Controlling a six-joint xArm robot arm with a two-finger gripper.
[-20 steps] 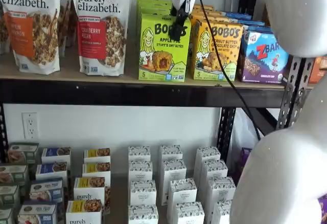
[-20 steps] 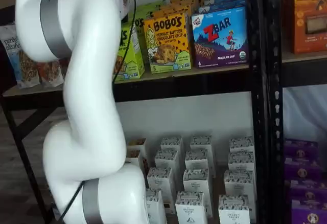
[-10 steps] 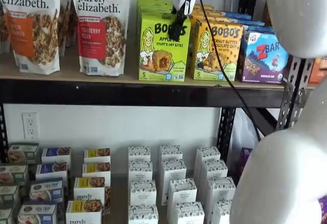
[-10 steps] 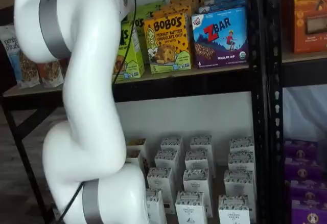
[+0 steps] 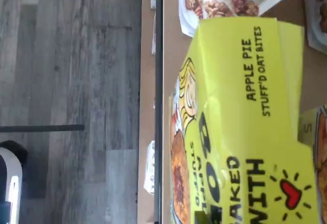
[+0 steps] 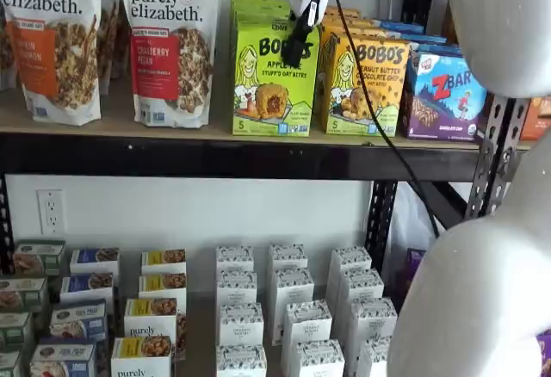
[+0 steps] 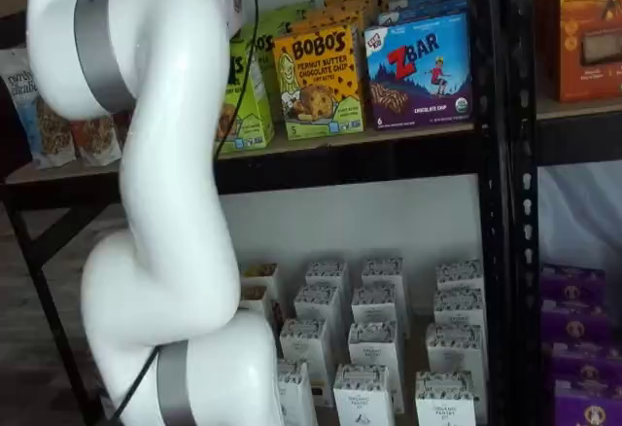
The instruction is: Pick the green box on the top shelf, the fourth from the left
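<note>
Lime-green box point(image 6: 274, 80) is standing upright on the top shelf point(image 6: 215, 155), right at the front edge, squeezed between a purely elizabeth cranberry bag point(image 6: 169, 43) and the yellow-orange Bobo's box point(image 6: 363, 84). My gripper point(image 6: 294, 52) hangs in front of its upper right corner. Only the black fingers show, side-on and bunched, so can't tell if I'm grabbing or loose. Wrist view is basically all green carton top point(image 5: 245, 127).

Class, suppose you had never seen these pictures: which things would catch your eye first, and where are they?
First, the lime-green Bobo's Apple Pie box on the top shelf, with the gripper hanging over its front in a shelf view. Then the big white arm blocking a shelf view, and the rows of small white cartons below.
</note>
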